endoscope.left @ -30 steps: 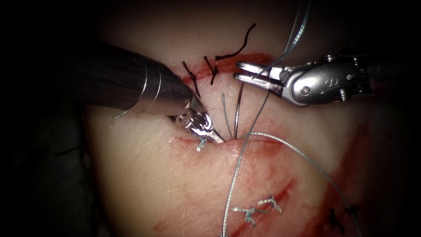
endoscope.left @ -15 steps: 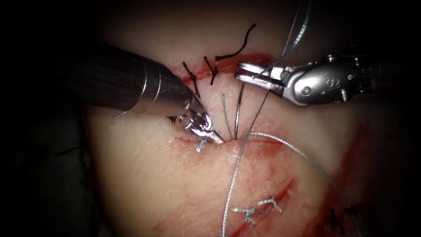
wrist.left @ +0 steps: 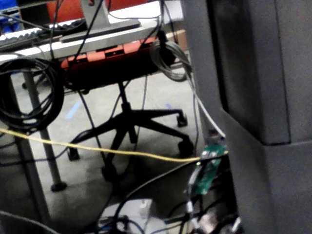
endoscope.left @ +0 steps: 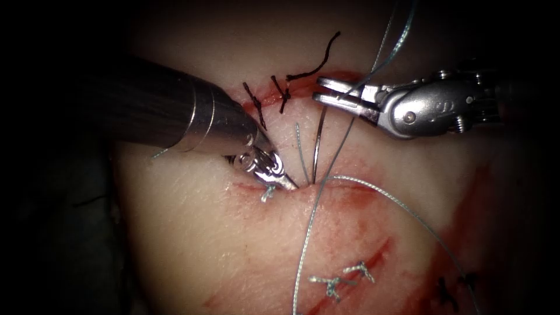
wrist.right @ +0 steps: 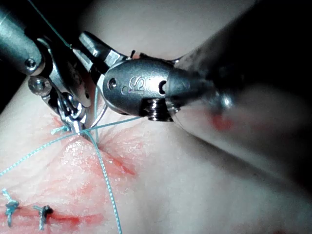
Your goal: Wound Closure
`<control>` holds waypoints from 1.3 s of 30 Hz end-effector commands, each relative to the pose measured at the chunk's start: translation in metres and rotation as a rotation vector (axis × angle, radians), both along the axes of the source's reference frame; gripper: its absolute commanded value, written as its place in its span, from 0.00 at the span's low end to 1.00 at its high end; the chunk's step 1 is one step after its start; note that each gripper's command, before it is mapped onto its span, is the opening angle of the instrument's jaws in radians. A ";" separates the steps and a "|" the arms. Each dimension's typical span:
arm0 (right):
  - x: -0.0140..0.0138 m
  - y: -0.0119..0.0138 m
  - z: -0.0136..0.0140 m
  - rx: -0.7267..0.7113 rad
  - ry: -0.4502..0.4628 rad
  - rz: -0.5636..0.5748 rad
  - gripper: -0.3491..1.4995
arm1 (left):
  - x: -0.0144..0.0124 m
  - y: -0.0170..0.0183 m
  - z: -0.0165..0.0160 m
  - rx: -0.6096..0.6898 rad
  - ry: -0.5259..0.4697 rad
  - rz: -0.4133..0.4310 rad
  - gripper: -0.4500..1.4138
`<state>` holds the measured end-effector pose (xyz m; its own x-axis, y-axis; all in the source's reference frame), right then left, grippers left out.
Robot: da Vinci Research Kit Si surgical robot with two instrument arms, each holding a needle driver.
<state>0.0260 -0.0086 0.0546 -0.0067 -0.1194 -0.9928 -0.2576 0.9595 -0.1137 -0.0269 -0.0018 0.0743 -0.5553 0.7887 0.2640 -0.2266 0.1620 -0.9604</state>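
Below right end effector [endoscope.left: 319, 95], needle [endoscope.left: 317, 146] in tissue [endoscope.left: 233, 245].

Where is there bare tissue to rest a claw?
Bare tissue lies below the left claw, left of the long thread; also between the right claw and the thread's arc. Crowded at the cut: the needle stands in it; each claw's hold is unclear.

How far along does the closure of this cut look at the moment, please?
Done: knotted stitches sit low on the tissue. In hand: the needle stands in the tissue at the cut, its upper end at the right tool, whose jaws stand open with thread across them; the left tool presses beside it. Left: the cut's right stretch remains unstitched.
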 end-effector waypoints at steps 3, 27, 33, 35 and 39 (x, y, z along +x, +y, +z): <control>0.0009 0.0001 0.0001 -0.003 -0.002 0.007 0.00 | -0.0005 0.0001 0.0004 0.003 -0.001 0.000 0.00; 0.0007 -0.0002 -0.0001 0.086 -0.006 0.068 0.00 | -0.0006 -0.0002 0.0003 0.002 -0.001 -0.002 0.00; 0.0007 -0.0002 -0.0001 0.110 -0.006 0.083 0.00 | -0.0006 -0.0002 0.0003 0.002 -0.001 -0.002 0.00; 0.0006 -0.0002 -0.0001 0.121 -0.003 0.086 0.00 | -0.0006 -0.0003 0.0003 0.002 -0.001 -0.002 0.00; 0.0004 -0.0002 -0.0001 0.154 0.003 0.102 0.00 | -0.0007 -0.0004 0.0002 0.002 -0.001 -0.002 0.00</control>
